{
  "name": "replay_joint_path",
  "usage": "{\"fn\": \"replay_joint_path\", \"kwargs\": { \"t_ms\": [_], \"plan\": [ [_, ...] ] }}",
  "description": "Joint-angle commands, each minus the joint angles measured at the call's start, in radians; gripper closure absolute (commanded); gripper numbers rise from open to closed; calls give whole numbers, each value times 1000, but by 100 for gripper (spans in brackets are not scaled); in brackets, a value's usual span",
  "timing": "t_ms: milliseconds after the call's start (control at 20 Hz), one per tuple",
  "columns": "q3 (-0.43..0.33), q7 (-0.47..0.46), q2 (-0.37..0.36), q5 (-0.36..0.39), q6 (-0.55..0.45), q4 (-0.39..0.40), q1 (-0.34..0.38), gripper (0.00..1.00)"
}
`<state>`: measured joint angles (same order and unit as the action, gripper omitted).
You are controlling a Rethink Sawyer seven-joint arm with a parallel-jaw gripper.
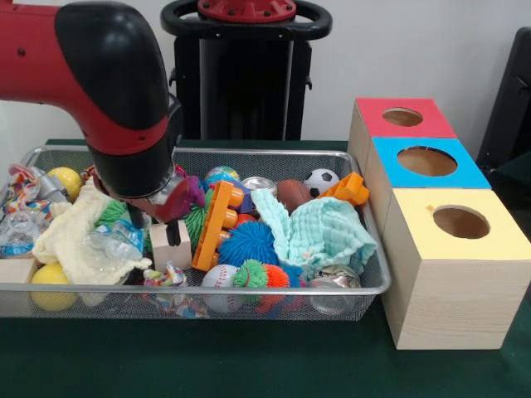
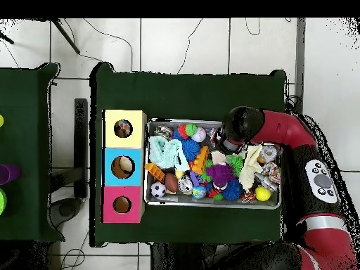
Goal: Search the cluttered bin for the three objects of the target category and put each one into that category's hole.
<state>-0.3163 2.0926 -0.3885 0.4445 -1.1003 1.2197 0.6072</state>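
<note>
Cream cloth (image 1: 73, 236) lies crumpled at the bin's (image 1: 249, 289) left end in the front view, long axis running from near-right up toward far-left. Mint cloth (image 1: 319, 234) sits right of centre, draped over toys, spread wider than deep. Gripper (image 1: 154, 228) is down among the clutter just right of the cream cloth, beside a wooden block (image 1: 170, 246); it is open. Overhead only: the arm (image 2: 278, 130) covers the bin's right part, and something lies in the yellow box's hole (image 2: 124, 128). Bin and boxes rest on the green worktop (image 1: 207, 356).
</note>
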Motion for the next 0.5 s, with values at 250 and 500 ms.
{"fn": "replay_joint_path", "kwargs": {
  "t_ms": [250, 500],
  "plan": [
    [-39, -161, 63, 46, 53, 95, -36, 0],
    [-28, -130, 69, 40, 36, 84, -59, 0]
  ]
}}
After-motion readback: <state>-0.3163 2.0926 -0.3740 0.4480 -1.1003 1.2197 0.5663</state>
